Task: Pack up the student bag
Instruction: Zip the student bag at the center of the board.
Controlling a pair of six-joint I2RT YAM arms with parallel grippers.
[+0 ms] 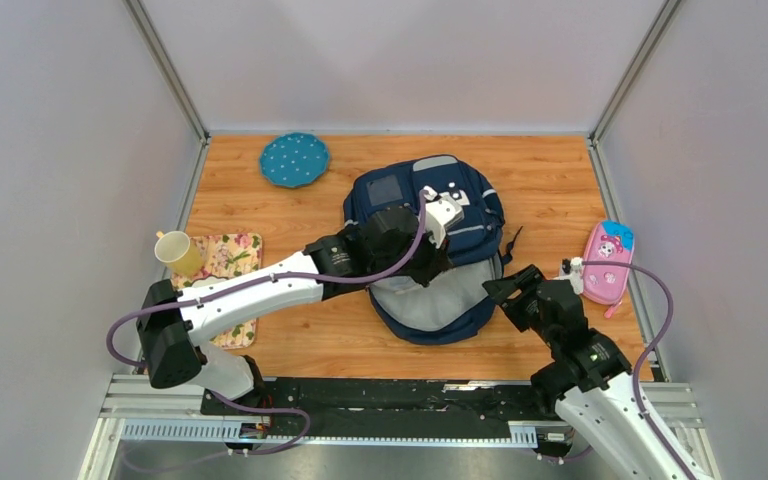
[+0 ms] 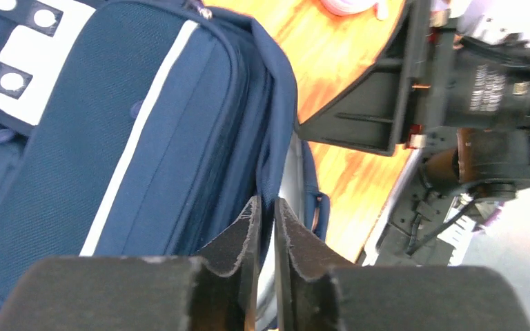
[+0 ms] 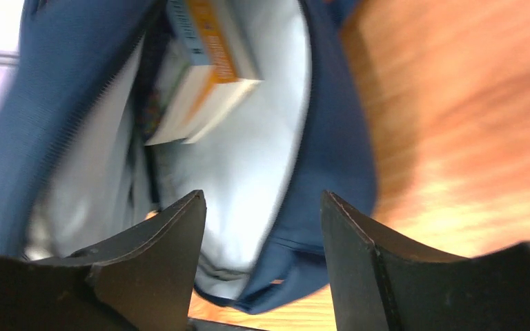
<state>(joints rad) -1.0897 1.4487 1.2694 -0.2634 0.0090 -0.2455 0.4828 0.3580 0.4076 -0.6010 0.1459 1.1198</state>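
The student bag point(image 1: 465, 215), a navy backpack with a white patch, lies open in the middle of the wooden table. My left gripper point(image 1: 430, 262) reaches over it from the left. In the left wrist view the fingers point(image 2: 267, 203) stand almost together, shut on the blue rim of the bag point(image 2: 145, 138) at its opening. My right gripper point(image 1: 501, 288) sits by the bag's right edge. Its jaws point(image 3: 262, 196) are wide open and hold nothing, facing the grey lining point(image 3: 248, 152). A book point(image 3: 203, 76) with an orange and blue cover lies inside the bag.
A pink pencil case point(image 1: 608, 262) lies at the right edge of the table. A yellow cup point(image 1: 177, 252) stands on a floral mat point(image 1: 230, 255) at the left. A teal plate point(image 1: 294, 159) sits at the back. Walls enclose the table.
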